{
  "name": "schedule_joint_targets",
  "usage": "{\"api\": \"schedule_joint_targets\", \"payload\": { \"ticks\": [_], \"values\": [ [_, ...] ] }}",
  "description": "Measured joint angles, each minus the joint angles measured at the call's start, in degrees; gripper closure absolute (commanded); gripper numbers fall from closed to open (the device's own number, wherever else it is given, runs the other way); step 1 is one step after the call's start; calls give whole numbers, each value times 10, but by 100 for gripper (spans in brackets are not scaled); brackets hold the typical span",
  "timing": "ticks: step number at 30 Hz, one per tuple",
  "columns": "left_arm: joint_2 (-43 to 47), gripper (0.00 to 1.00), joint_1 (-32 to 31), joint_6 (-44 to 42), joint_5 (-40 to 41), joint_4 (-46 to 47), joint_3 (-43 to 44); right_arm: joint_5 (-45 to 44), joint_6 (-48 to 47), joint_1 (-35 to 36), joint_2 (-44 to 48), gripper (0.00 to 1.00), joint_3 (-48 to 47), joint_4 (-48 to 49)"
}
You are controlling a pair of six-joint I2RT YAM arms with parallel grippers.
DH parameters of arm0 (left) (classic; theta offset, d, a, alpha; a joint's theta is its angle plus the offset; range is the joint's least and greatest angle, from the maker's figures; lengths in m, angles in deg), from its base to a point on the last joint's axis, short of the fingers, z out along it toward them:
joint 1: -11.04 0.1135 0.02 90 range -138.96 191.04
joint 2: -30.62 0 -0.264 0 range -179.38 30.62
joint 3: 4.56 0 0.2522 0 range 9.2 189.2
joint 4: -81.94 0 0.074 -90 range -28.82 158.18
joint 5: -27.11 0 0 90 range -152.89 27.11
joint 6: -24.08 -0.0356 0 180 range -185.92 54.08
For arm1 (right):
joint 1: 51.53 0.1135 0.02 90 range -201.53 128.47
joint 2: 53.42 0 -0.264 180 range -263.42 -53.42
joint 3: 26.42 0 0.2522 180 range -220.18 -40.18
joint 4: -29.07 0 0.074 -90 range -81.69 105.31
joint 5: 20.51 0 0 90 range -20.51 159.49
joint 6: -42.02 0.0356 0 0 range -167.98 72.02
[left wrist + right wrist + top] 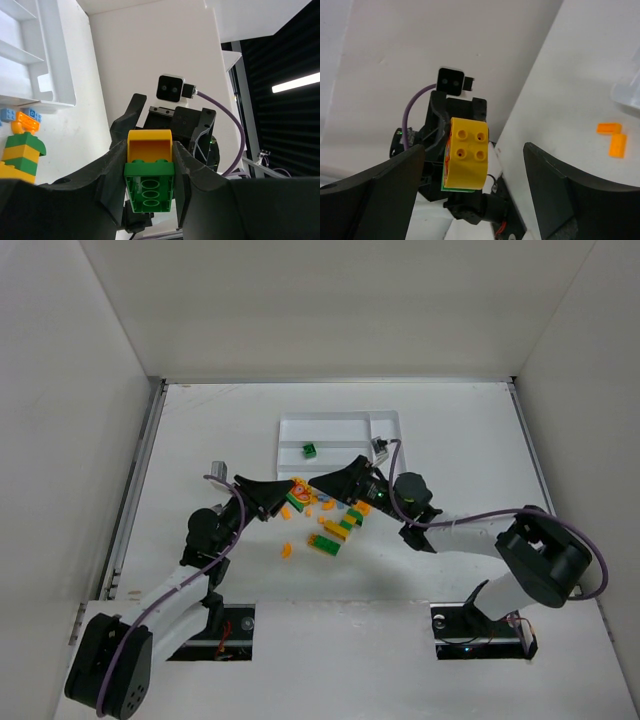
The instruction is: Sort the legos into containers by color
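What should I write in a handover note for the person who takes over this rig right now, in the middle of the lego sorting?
Left gripper: shut on a yellow-on-green stack, two bricks joined.
Right gripper: open, jaws wide on either side of the stack, touching nothing.
Tray: a single green brick lies in one long slot; I see nothing else in it from above.
Table: loose legos in green, yellow, orange and blue lie between the arms, just in front of the tray.
Done: one green brick sorted.
Left: probably pull the stack apart, then sort it and all loose legos.
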Motion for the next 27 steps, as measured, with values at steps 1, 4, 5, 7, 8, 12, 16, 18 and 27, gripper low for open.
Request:
{"api": "schedule_joint_targets", "payload": {
  "ticks": [1,4,5,7,8,12,16,18,27],
  "values": [
    [-1,83,-2,2,0,3,0,3,9,2,-7,18,0,15],
    [-5,83,-10,4,3,10,0,17,33,7,-31,24,0,50],
    [-7,83,-14,4,6,12,0,21,40,9,-39,27,0,59],
    [-10,83,-20,4,9,15,0,26,51,11,-55,32,0,73],
    [-11,83,-21,4,10,16,0,29,57,12,-62,35,0,78],
    [-14,83,-23,2,14,17,0,34,75,13,-72,45,0,96],
    [-20,81,-24,1,16,19,0,40,83,13,-73,54,-3,108],
    [-22,80,-26,-1,18,21,0,41,88,13,-76,57,-3,109],
    [-24,52,-25,-11,23,15,1,39,100,13,-83,65,-3,112]
  ]
}}
